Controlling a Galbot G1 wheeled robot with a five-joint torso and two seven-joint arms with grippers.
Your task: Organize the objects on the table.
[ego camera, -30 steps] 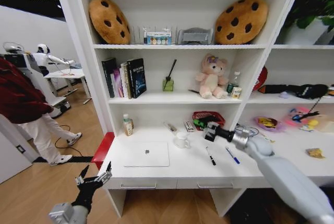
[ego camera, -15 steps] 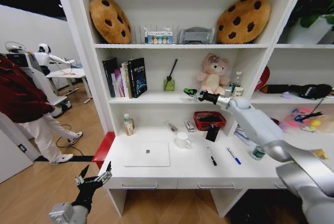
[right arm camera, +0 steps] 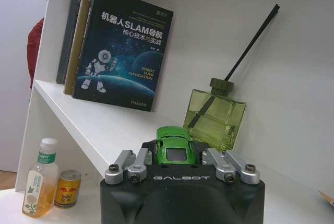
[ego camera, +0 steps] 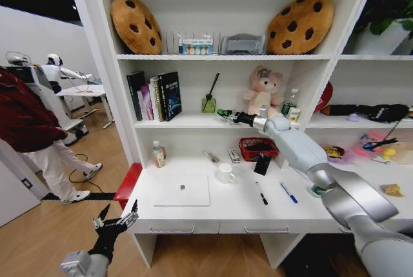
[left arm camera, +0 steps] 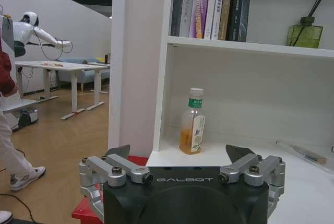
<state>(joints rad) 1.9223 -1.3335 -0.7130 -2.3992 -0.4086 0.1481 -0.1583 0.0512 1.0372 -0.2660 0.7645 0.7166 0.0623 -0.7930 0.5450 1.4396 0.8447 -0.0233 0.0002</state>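
Note:
My right gripper is shut on the tiny green toy car and holds it just above the middle shelf, between the pink teddy bear and the green diffuser bottle. On the white table below lie a silver laptop, a black pen and a blue pen. A black pen cup stands behind the pens. A yellow scrap lies far right. My left gripper hangs open, low and left of the table's front edge.
A white mug, a red basket and a tea bottle stand on the table. A pink teddy bear sits on the middle shelf, right of the diffuser. A person stands at the far left.
My right arm has lifted from the table to the middle shelf and moved left along it, carrying the green car. The left arm has stayed still.

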